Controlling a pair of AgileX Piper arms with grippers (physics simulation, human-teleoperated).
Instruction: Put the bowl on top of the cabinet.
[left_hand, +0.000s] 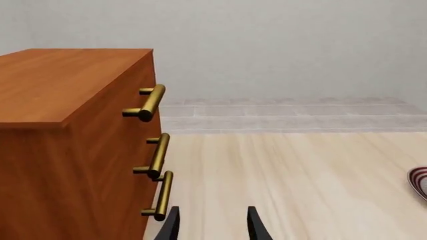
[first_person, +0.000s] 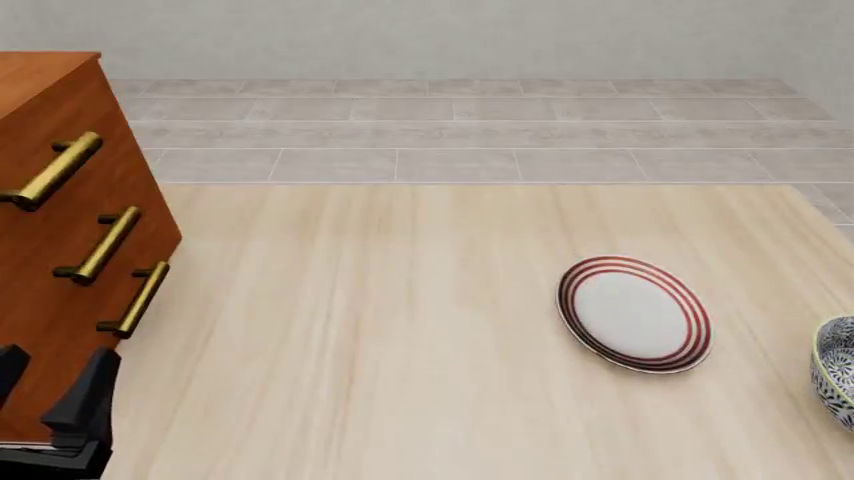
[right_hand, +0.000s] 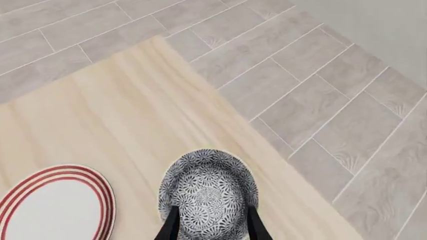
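Lettering, brand marks and labels are seen on none of the objects. The bowl (right_hand: 208, 192), patterned all over in dense dark blue on white, is set upright on the pale wooden worktop (first_person: 400, 330) close to its right-hand edge; in the front view only a slice of it (first_person: 837, 372) is shown at the right border. Just beside it, towards the middle of the worktop, a flat white plate (first_person: 634, 313) with red rings is laid. The cabinet (first_person: 60, 250), reddish-brown with three brass bar handles (first_person: 104, 245), is placed at the far left of the worktop, well apart from the bowl.

The right pincer (right_hand: 209, 224) is held above the bowl with its dark fingers parted; whether the bowl is touched by them cannot be told. The left pincer (left_hand: 212, 225) is held just beside the cabinet's handled front, its fingers spread with nothing between them. Grey floor tiles (first_person: 467, 130) are seen beyond the worktop.
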